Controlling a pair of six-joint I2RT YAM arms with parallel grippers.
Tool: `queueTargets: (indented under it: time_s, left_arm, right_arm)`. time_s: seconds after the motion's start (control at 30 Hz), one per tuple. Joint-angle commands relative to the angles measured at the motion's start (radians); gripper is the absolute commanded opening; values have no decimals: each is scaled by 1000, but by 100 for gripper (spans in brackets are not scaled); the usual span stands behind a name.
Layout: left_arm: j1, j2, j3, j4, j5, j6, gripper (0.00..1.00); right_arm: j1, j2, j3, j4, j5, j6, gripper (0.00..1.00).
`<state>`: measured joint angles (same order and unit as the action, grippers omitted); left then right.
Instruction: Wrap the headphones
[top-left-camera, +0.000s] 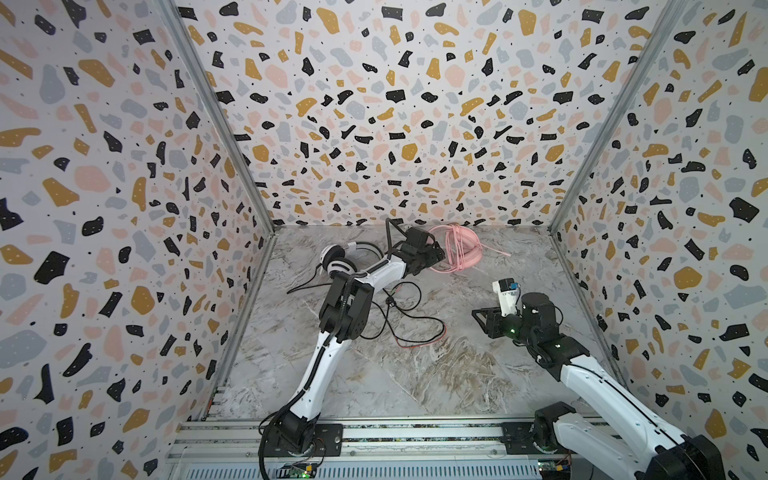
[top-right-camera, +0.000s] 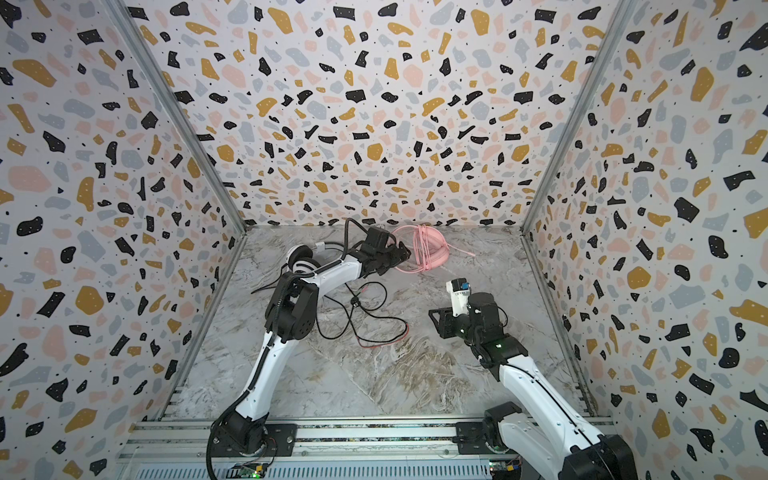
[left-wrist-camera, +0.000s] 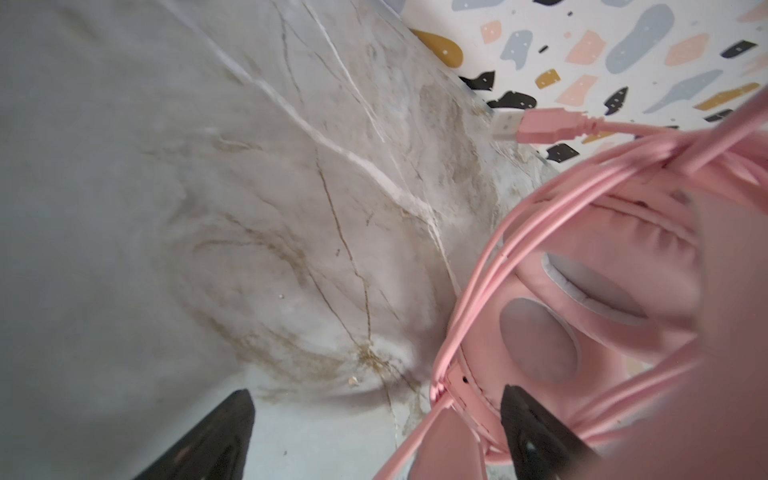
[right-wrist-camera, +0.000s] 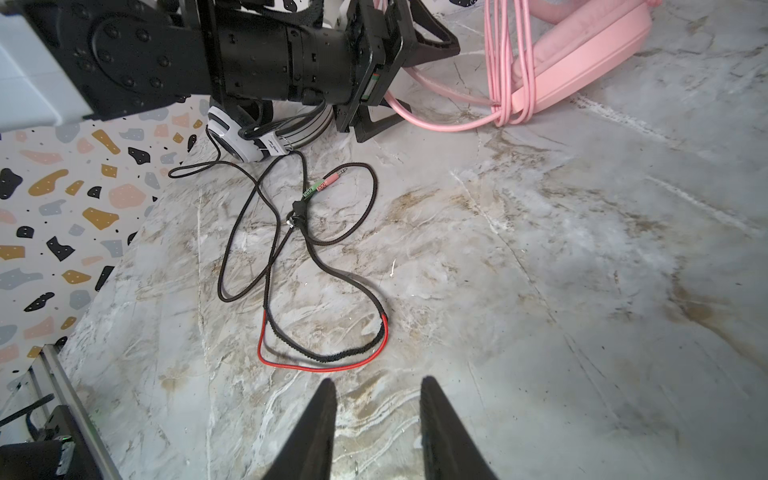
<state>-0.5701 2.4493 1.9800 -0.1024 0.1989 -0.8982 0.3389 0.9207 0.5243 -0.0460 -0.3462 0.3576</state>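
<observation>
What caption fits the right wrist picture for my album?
Open right gripper hovers near the loose black cable of the white headphones.

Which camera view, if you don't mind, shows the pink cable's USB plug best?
The left wrist view: the USB plug is close and sharp. Both top views show a tiny tip; the right wrist view misses it.

Terrazzo-print walls (top-left-camera: 395, 104) on three sides — grey marbled floor (top-left-camera: 415, 374) below.

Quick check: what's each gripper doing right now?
Left gripper: open, empty, beside the pink headset.
Right gripper: open, empty, above the table.
</observation>
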Motion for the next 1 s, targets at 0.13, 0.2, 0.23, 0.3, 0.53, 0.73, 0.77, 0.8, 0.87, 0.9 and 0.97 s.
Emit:
queueTargets:
  time_s: [0.13,0.2,0.23,0.3,0.53,0.73,0.77,0.8,0.87,0.9,0.97]
  left_arm:
    - [22,-117,-170,423,300,51,92]
    - [30,-124,-209,458,330,41,92]
    - [31,-133,-225,459,334,47,92]
    - [33,-145,-254,490,370,50,92]
    - [57,-150,-241,313,384,147,98]
    - [59,-157,-257,333,397,110,98]
    - [58,-155,-247,314,399,111,97]
    - [59,-149,-235,293,405,114,97]
    - [58,-141,-208,241,412,136,97]
    - [59,-138,-197,218,407,143,97]
    - [58,-137,-187,198,403,152,97]
  right_arm:
    - [1,56,79,20,22,-15,36]
    - [-7,113,134,37,30,-25,37]
    - [-13,150,165,49,28,-23,37]
    - [-16,219,223,82,15,-21,37]
    - [-43,566,548,71,13,-58,38]
    - [-51,903,851,14,67,-74,37]
    - [-51,949,894,-6,69,-82,37]
    - [-51,990,941,-30,75,-92,37]
    - [-48,1050,1019,-62,101,-112,37]
    - [-46,1080,1060,-86,118,-120,37]
    - [-46,1139,1137,-134,135,-136,37]
